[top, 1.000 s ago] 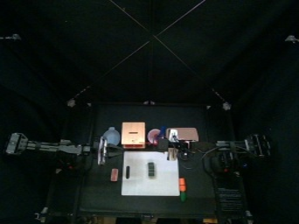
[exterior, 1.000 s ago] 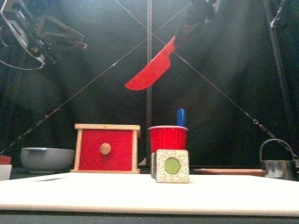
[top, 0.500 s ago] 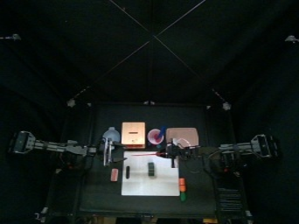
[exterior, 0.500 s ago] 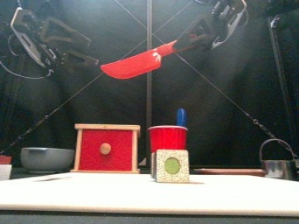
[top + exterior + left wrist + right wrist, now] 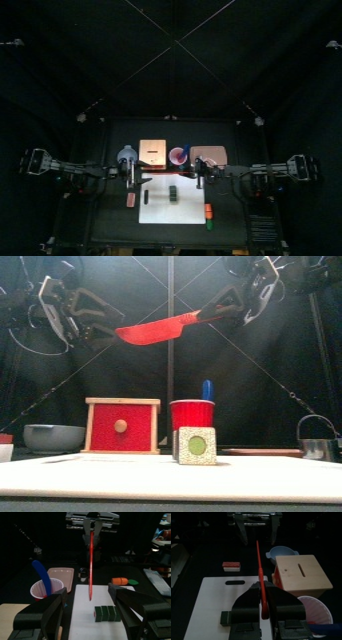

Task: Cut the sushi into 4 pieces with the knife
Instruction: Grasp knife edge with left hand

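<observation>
The left gripper (image 5: 91, 318) is held high over the left half of the tabletop (image 5: 114, 225), its jaws spread wide with nothing between them. A blue-grey bowl (image 5: 54, 437) and a wooden box (image 5: 122, 426) are seen at 11 o'clock from the white cutting board (image 5: 160, 210). The sushi roll (image 5: 197, 445) is set near the board's middle, its blocks together. The red cup (image 5: 193, 414) with a blue knife (image 5: 207, 389) is placed at 12 o'clock behind it. The red knife (image 5: 158, 328) is clamped by its handle in the right gripper (image 5: 218, 313), with the blade pointed toward 9 o'clock, well above the roll.
</observation>
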